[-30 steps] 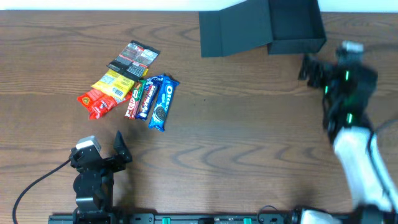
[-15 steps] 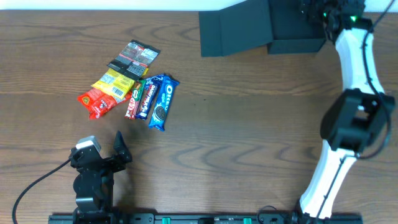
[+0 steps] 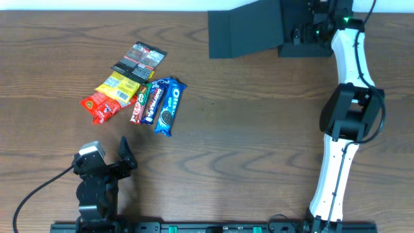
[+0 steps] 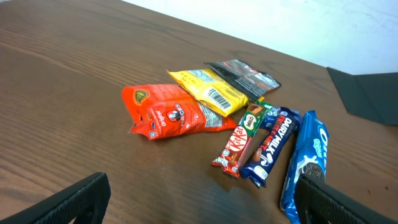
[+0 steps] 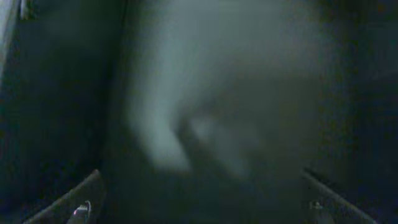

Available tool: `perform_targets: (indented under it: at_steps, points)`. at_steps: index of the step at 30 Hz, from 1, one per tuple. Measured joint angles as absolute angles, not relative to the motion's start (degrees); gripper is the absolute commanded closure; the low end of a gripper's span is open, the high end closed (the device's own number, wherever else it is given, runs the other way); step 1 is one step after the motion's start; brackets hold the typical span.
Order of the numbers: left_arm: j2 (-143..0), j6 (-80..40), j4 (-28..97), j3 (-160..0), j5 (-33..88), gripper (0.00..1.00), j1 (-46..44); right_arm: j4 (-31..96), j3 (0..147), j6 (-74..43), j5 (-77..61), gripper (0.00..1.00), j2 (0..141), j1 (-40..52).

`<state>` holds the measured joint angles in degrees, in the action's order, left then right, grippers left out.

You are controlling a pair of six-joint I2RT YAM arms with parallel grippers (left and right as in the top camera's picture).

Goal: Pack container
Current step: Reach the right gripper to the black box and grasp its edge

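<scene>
One brown wooden counter [image 3: 259, 149] carries everything. At its far edge, right of centre, stands the dark teal-black square cardboard container [image 3: 242, 35], with its flap lid spread to the left. The right end effector [image 3: 301, 32] is at the box part, fingers wide apart and released. The left end effector [image 3: 107, 156] is released too, near the front edge. A blue Oreo packet [image 3: 167, 107] lies among other snacks on the left.
</scene>
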<state>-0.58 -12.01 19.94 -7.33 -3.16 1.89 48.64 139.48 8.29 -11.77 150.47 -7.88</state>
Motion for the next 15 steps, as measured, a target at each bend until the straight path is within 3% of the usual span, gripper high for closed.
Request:
perform_targets:
  at_steps: [3,15]
  points:
    - [-0.6,-12.0,19.9,-7.3,-3.2,0.05,1.9,55.7,139.9,8.9,-11.8,0.01,150.5,-7.1]
    - [-0.6,-12.0,19.9,-7.3,-3.2,0.05,1.9,78.7,139.9,12.5,-10.3,0.01,147.0,0.0]
